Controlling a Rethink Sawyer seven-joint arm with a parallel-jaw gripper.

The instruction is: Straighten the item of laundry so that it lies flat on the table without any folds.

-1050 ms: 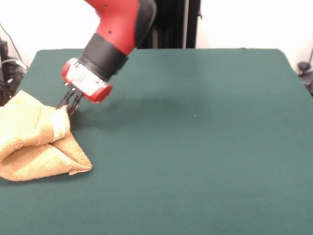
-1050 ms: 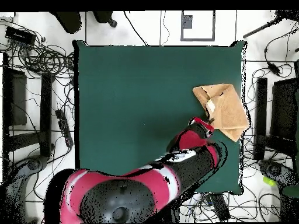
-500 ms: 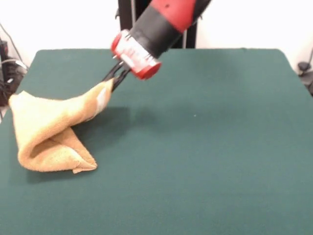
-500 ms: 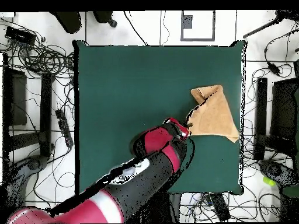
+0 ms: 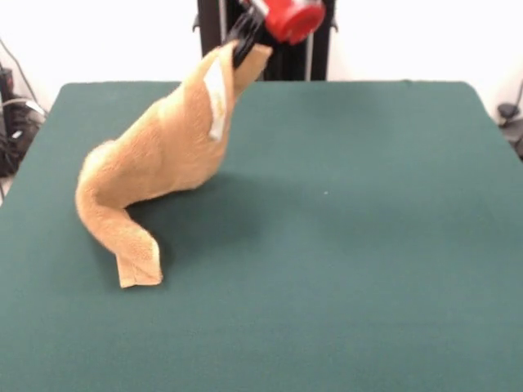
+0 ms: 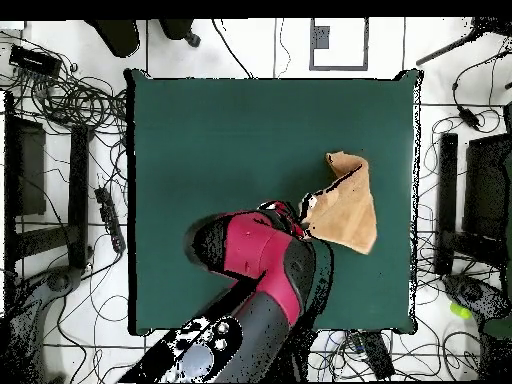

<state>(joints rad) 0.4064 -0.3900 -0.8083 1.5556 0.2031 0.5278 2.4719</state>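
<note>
White walls stand behind the large rectangular desk (image 5: 368, 245) with its dark green felt-like top; in the overhead view the desk is ringed by a pale tiled floor (image 6: 270, 45) strewn with black cables (image 6: 75, 100) and dark equipment cases (image 6: 30, 190). Front view: the red-and-black end effector (image 5: 243, 41) enters at the top edge, its dark fingers pressed together on one corner of the orange-tan terry hand towel (image 5: 163, 155), which it holds raised above the desk. From that pinched corner the towel hangs down and toward the picture's left as a twisted, bunched drape, with a pale flat woven band (image 5: 217, 98) running along the lifted part just below the grip. The towel's lower portion curls round and narrows to a hemmed end that rests on the green surface near the desk's left side in this view; a soft shadow lies on the felt beside the draped cloth. Overhead view: the red and black arm (image 6: 262, 270) reaches up from the picture's bottom, and the towel appears as a roughly triangular orange-tan shape immediately to the arm's right, within the right half of the desk and clear of its edges.
</note>
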